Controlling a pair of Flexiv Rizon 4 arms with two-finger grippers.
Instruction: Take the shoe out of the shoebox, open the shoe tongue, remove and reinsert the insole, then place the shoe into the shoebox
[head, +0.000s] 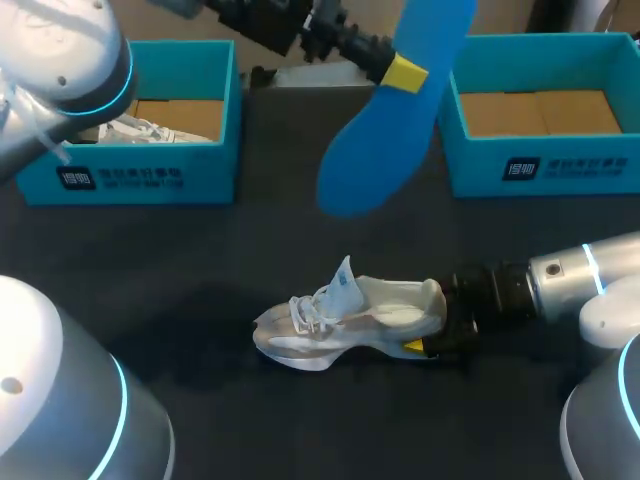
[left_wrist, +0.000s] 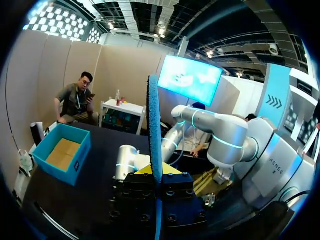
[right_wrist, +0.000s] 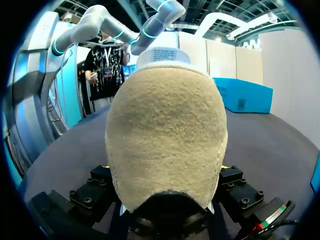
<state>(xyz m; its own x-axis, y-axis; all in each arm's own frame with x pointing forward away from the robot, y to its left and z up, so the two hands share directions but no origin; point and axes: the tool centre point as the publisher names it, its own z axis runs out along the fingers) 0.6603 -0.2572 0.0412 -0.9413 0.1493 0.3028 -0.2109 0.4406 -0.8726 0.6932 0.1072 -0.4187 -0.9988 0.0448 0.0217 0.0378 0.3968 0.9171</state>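
Before two shoeboxes, right jaws pinch one shoe; left jaws pinch one insole aloft.

Left gripper, raised high, pinches the blue insole. Right gripper, low and level, clamps the heel of the sneaker.

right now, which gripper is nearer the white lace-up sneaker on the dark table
Right. The right gripper is shut on the white sneaker at its heel; the left gripper hangs high beyond it, holding a blue insole.
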